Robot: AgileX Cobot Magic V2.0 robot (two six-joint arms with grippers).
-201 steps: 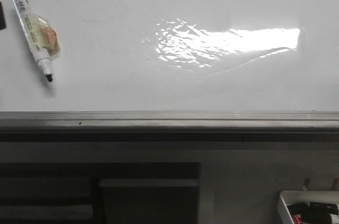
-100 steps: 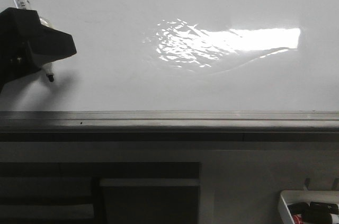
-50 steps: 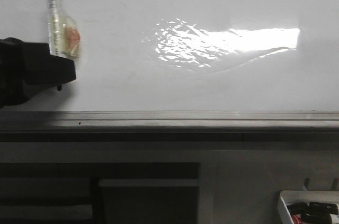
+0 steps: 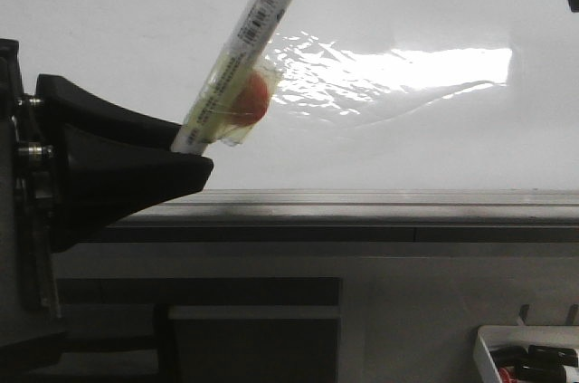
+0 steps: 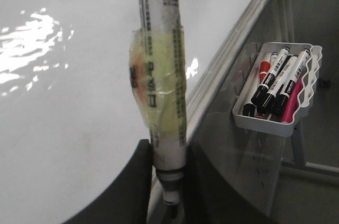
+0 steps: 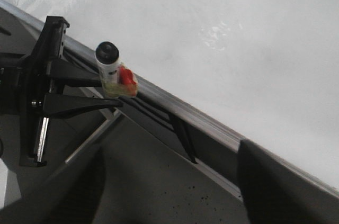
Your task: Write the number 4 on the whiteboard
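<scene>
Glossy white whiteboard [image 4: 136,30], blank, no number 4 on it, with a bright rippled glare patch near the middle and a grey metal rail [image 4: 362,206] along its near edge. Left fingers [image 4: 185,161] closed around a white marker [image 4: 244,48], tilted, dark cap end up, yellowish tape and a red spot around its middle. Small white tray of markers [image 5: 275,91] hung below the rail. Right fingers [image 6: 169,181] apart, holding nothing.

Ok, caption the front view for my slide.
Left hand holds a taped white marker tilted over the blank whiteboard, beside the glare patch; no number written yet.
</scene>
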